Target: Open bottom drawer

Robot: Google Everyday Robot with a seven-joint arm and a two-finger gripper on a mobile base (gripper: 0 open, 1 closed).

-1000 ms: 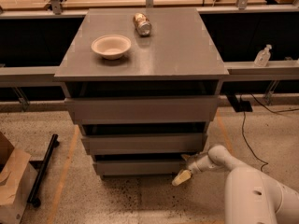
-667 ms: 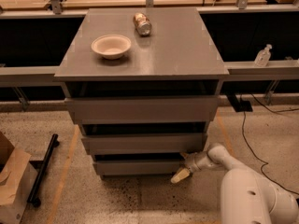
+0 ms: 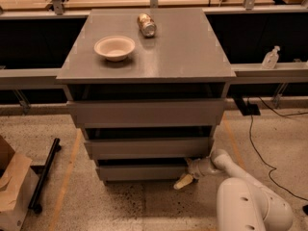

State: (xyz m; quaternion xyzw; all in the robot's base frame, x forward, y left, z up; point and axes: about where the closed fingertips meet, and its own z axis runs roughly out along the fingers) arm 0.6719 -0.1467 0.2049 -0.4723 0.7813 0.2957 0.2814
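Note:
The bottom drawer (image 3: 142, 172) is the lowest and narrowest grey slab front of the cabinet, just above the floor. It looks nearly flush, with a dark gap above it. My gripper (image 3: 184, 181) is at the drawer's lower right corner, its pale fingers pointing left and down by the front's right end. The white arm (image 3: 226, 165) reaches in from the lower right.
The cabinet top (image 3: 192, 47) holds a white bowl (image 3: 114, 47) and a can (image 3: 146, 25) lying on its side. A cardboard box (image 3: 12, 186) and a black bar (image 3: 44, 174) lie on the floor at left. A cable (image 3: 255, 143) runs at right.
The gripper has moved a little to the left along the bottom drawer's right end. The drawer front looks unchanged.

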